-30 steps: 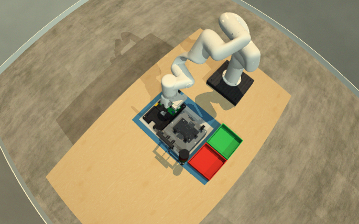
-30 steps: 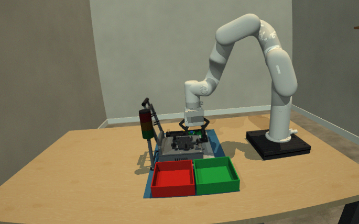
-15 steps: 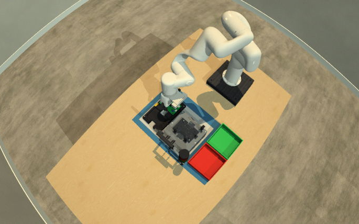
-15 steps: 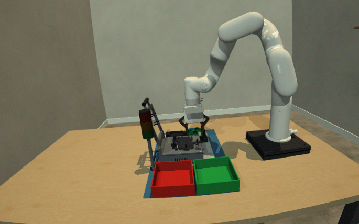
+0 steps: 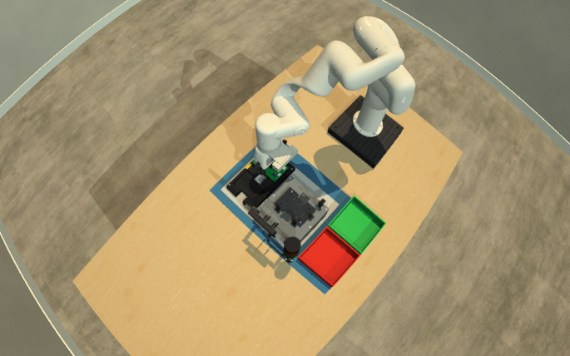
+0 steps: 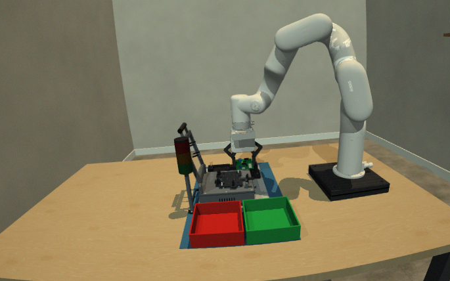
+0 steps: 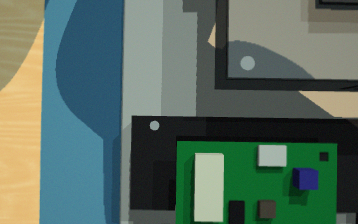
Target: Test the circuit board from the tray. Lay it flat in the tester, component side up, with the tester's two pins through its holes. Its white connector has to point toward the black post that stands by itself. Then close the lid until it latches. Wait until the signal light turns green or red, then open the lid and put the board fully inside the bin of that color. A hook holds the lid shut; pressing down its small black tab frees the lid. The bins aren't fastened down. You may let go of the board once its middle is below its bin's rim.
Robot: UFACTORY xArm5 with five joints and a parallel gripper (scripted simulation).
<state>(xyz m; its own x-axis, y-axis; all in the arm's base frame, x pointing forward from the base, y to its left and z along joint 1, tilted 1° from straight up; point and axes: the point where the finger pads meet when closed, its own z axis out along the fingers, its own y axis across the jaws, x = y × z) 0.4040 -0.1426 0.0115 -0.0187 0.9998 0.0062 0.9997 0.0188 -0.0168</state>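
Table (image 5: pixel 180 265) (image 6: pixel 114 209) (image 7: pixel 10 165): carries the whole setup. White arm (image 5: pixel 339 66) (image 6: pixel 303 31) reaches across, wrist over the far end of the blue mat (image 5: pixel 229 206) (image 6: pixel 269 171) (image 7: pixel 75 175).

Tester (image 5: pixel 306 229) (image 6: pixel 226 192): nest unoccupied, lid (image 5: pixel 261 221) (image 6: pixel 196 150) standing open. Red bin (image 5: pixel 329 256) (image 6: pixel 215 240) and green bin (image 5: pixel 358 223) (image 6: pixel 272 235) side by side, both empty. Black tray (image 5: pixel 239 180) (image 6: pixel 219 168) (image 7: pixel 150 150) behind the tester. Signal light (image 5: pixel 292 244) (image 6: pixel 183 157) shows neither red nor green lit.

Gripper (image 5: pixel 273 170) (image 6: pixel 244 165): fingers set wide, closed on opposite edges of the circuit board (image 5: pixel 273 173) (image 6: pixel 244 163) (image 7: pixel 280 182). Board looks raised just above the tray, component side up. Step in hand, I judge: lifting out, early in the job.

Next: more height, then across to the tester, keeping level. Long pale block (image 7: pixel 209 187) is probably the white connector; it must be turned to face the lone post, which I can't single out with certainty. Then holes over pins, a straight lowering, release. Pins too small to make out; a slight misalignment could leave the board tilted.
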